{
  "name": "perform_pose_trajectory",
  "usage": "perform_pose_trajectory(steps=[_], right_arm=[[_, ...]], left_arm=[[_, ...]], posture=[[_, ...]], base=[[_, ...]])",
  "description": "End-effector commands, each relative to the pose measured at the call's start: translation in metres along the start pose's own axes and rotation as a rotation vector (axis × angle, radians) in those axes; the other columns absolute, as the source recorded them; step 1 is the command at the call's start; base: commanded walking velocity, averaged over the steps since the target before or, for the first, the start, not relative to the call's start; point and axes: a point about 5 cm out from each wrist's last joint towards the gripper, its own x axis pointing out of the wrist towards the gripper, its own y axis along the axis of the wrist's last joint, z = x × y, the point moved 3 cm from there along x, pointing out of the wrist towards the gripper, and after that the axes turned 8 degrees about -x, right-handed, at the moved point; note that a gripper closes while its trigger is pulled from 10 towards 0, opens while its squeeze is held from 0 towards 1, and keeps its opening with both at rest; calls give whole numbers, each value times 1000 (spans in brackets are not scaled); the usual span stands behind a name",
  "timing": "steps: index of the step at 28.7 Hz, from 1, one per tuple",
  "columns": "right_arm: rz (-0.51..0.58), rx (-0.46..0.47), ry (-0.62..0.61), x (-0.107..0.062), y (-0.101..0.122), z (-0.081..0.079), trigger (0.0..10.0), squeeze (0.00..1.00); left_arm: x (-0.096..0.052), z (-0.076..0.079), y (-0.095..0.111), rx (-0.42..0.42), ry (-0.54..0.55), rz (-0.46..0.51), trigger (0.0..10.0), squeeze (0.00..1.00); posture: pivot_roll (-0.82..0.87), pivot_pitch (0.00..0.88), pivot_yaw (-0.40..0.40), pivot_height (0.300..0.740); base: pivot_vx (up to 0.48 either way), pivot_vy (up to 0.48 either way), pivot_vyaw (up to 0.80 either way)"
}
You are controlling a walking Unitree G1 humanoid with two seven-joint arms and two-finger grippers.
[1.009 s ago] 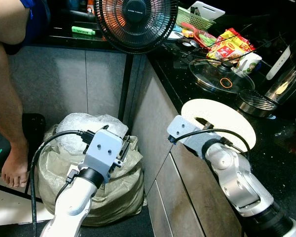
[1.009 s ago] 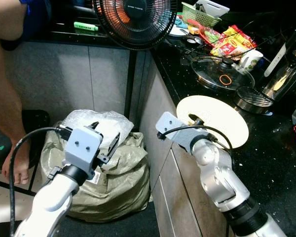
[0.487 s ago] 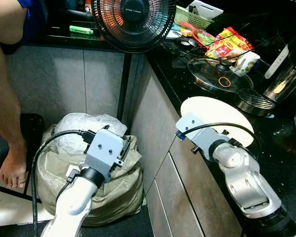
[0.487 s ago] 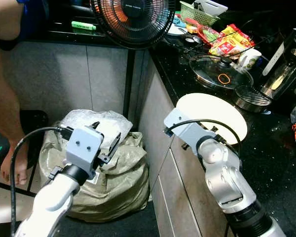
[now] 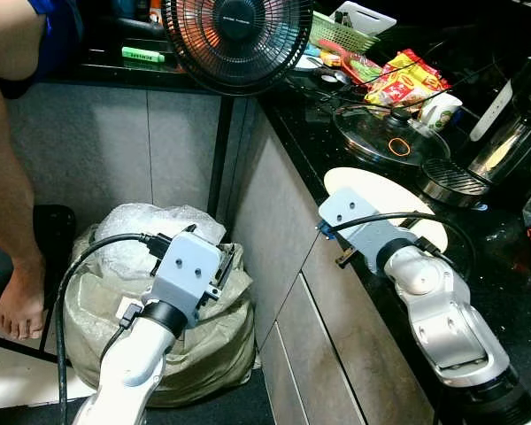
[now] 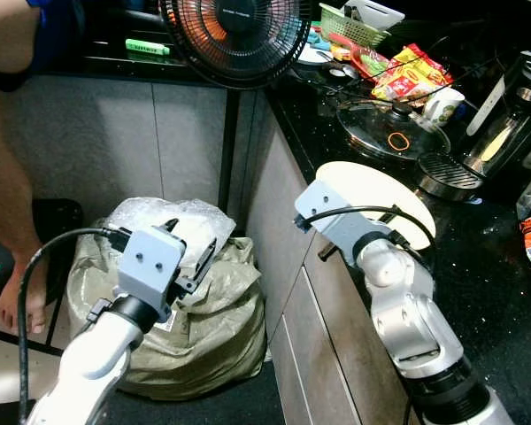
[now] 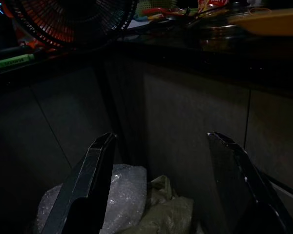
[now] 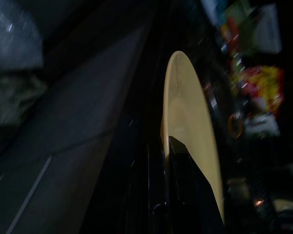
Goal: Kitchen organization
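Right end effector [image 8: 165, 146] clenched on the cream plate [image 5: 425, 232] rim at centre right over the bench [image 5: 504, 274]; left end effector [image 7: 158, 185] released, lower left

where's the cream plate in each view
Left eye: plate right of centre on the black counter's edge, the right end effector's wrist over its near side.
Right eye: plate right of centre, same spot.
Left wrist: an orange-yellow sliver at the top right corner.
Right wrist: seen edge-on, centre, pinched between the black fingers.
Shared landmark: the red-and-yellow packet.
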Motion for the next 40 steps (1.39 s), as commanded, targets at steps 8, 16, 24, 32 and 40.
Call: perform_pose_trajectory(steps=[8, 16, 24, 32, 40], right_arm=[[166, 93, -286, -6, 26, 45, 0, 0], [165, 61, -515, -19, 25, 79, 0, 0], [98, 31, -601, -21, 6, 96, 0, 0], [74, 27, -617, -23, 1, 98, 0, 0], [298, 175, -412, -19, 26, 76, 2314, 0]], left_arm=[[0, 3, -4, -12, -11, -21, 10000, 0], [1, 4, -3, 0, -14, -8, 10000, 0], [2, 4, -1, 6, -16, 5, 10000, 0], [2, 5, 1, 4, -17, 14, 10000, 0], [1, 4, 0, 7, -24, 14, 10000, 0]], posture=[[127, 28, -174, 740], [129, 18, -173, 740], [132, 0, -180, 740], [128, 0, -179, 740], [131, 0, -172, 740]], base=[[0, 0, 0], [0, 0, 0], [0, 0, -567], [0, 0, -756], [0, 0, -378]])
